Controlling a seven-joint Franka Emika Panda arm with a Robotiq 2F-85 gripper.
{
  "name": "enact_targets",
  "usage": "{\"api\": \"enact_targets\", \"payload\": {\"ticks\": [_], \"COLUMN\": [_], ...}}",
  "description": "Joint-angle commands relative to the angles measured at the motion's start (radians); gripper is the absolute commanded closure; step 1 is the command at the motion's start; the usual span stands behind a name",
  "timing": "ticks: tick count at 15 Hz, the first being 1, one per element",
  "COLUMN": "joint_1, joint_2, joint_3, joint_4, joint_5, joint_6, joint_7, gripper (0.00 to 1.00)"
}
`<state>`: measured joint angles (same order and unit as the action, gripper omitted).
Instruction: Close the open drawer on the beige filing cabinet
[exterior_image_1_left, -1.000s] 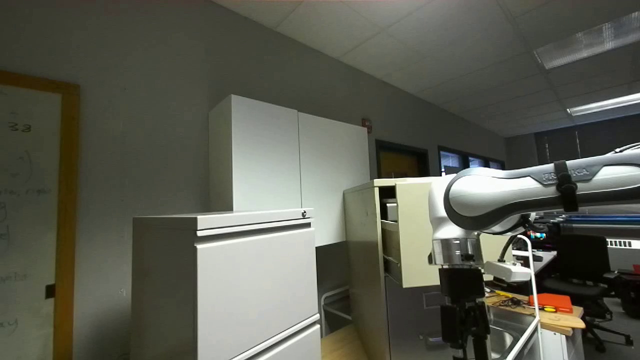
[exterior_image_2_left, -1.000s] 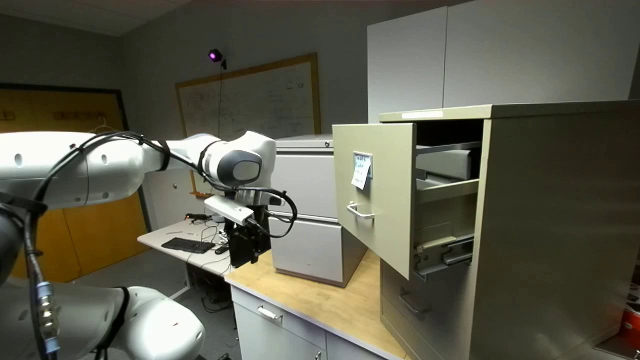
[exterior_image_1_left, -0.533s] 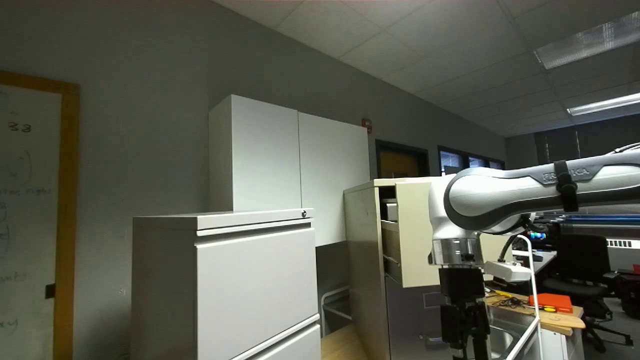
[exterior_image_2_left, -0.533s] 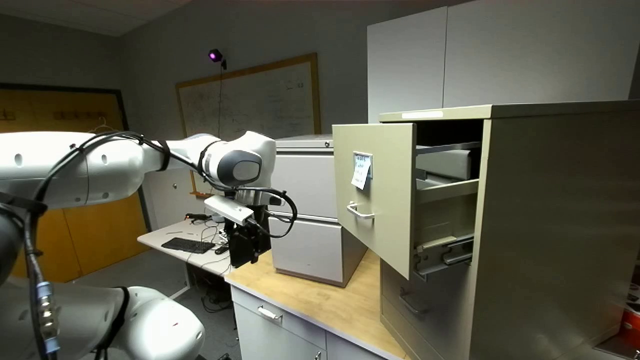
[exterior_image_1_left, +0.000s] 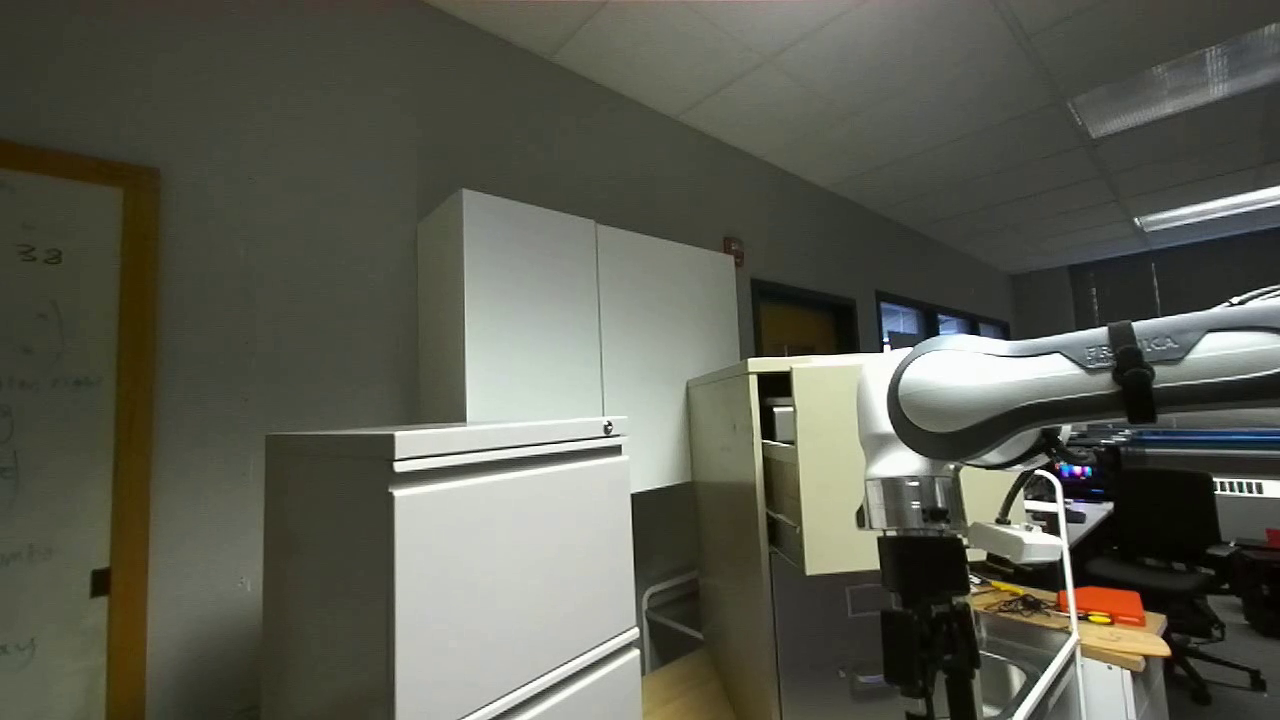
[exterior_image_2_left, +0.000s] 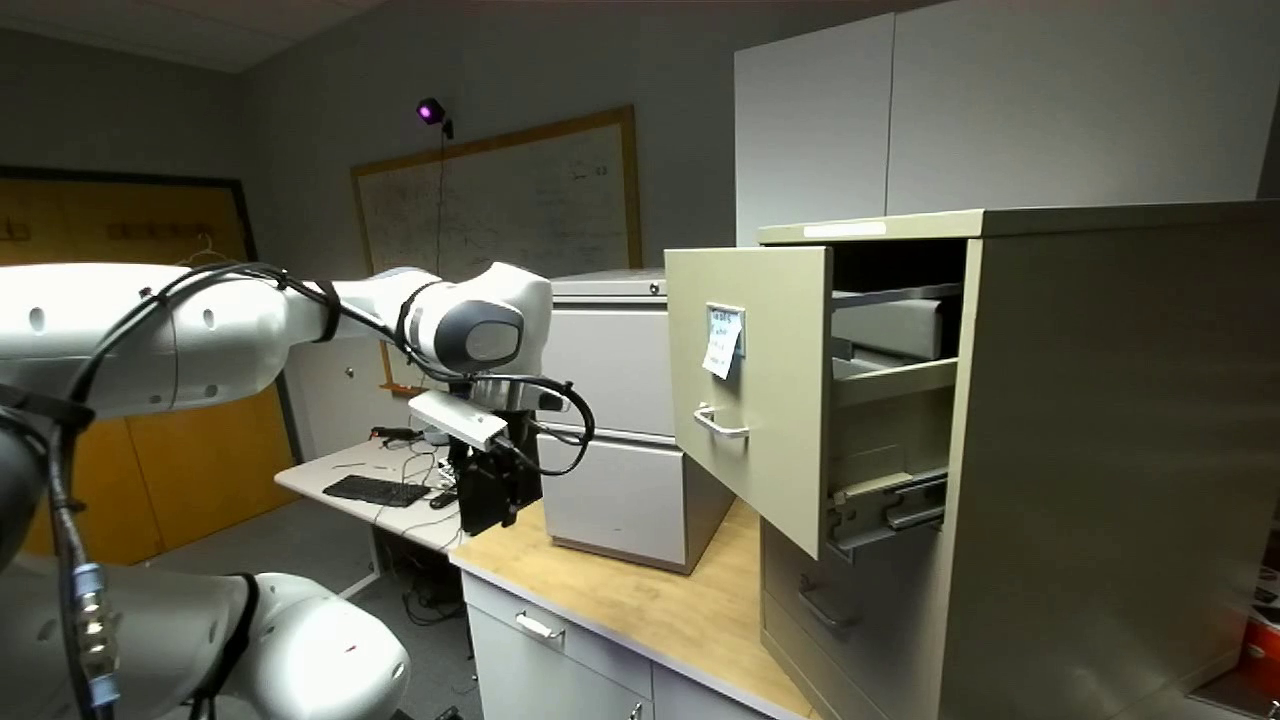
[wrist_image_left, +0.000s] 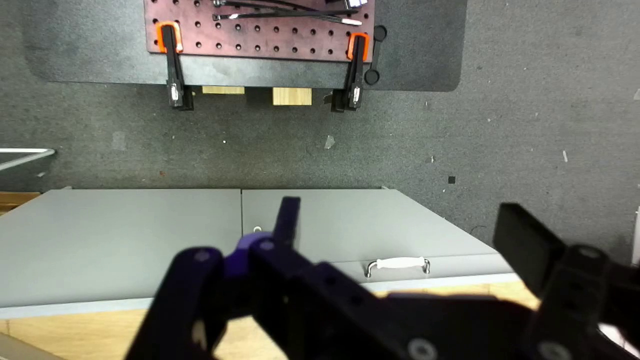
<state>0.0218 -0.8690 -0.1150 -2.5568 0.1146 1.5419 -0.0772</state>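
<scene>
The filing cabinet is tall, beige and metal in both exterior views (exterior_image_2_left: 1100, 450) (exterior_image_1_left: 725, 480). Its uppermost drawer (exterior_image_2_left: 775, 430) is pulled out. The drawer's front has a label holder with a hanging white note (exterior_image_2_left: 723, 342) and a light metal handle (exterior_image_2_left: 720, 424). The drawer also shows in an exterior view (exterior_image_1_left: 832, 480), partly hidden by the arm. My gripper (exterior_image_2_left: 495, 490) points down, apart from the drawer's front. It also shows in an exterior view (exterior_image_1_left: 930, 650). In the wrist view the gripper (wrist_image_left: 402, 225) has its fingers wide apart with nothing between them. The drawer is not in the wrist view.
A pale grey lateral cabinet (exterior_image_2_left: 615, 490) stands on the wooden counter (exterior_image_2_left: 600, 585) beside the filing cabinet. A white two-door cupboard (exterior_image_2_left: 1000, 110) hangs behind. Grey counter doors (wrist_image_left: 320, 215) and a black table edge (wrist_image_left: 265, 72) with clamps lie below the gripper.
</scene>
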Motion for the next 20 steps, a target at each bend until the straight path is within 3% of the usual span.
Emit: {"api": "enact_targets", "payload": {"ticks": [1,8,15,16,17,19,20], "joint_1": [-0.021,-0.086,-0.187,-0.2,-0.214,-0.244,-0.259], "joint_2": [0.005,-0.039,-0.138,-0.15,-0.164,-0.185,-0.195], "joint_3": [0.021,0.044,0.015,0.009,0.0,-0.014,-0.022], "joint_4": [0.003,0.018,0.047,0.05,0.052,0.05,0.048], "joint_5": [-0.003,-0.14,-0.302,-0.315,-0.328,-0.352,-0.364], "joint_6": [-0.007,0.031,0.192,0.219,0.252,0.315,0.347], "joint_7": [-0.009,0.02,0.054,0.061,0.07,0.087,0.096], "gripper": [0.0,0.0,0.0,0.02,0.26,0.3,0.38]}}
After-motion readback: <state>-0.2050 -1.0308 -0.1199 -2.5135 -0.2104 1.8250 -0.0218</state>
